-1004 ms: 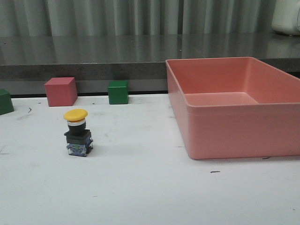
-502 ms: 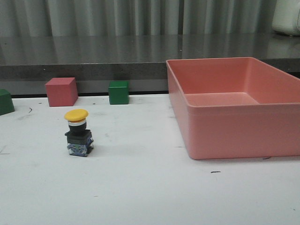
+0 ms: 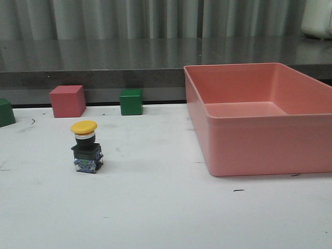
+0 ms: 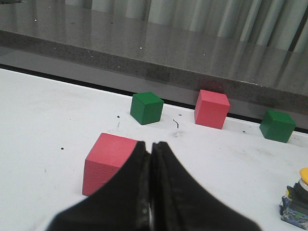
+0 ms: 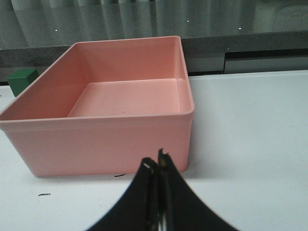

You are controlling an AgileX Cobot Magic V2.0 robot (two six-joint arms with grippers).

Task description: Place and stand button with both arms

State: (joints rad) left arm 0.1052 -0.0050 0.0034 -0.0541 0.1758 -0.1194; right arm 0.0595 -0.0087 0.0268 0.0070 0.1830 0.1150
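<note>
The button (image 3: 85,148) stands upright on the white table at the left, yellow cap on top and black base below. Neither arm shows in the front view. In the left wrist view my left gripper (image 4: 150,144) is shut with nothing between its fingers, and only the button's (image 4: 296,204) base and a sliver of its cap show at the frame's edge, well apart from the gripper. My right gripper (image 5: 155,162) is also shut and empty, hanging over the table just in front of the pink bin; the button is out of that view.
A large pink bin (image 3: 259,145) fills the right of the table, its front wall (image 5: 106,144) close to my right gripper. A pink cube (image 3: 67,101) and green cubes (image 3: 130,102) (image 3: 5,112) line the back edge. Another pink cube (image 4: 110,161) lies close by my left fingers.
</note>
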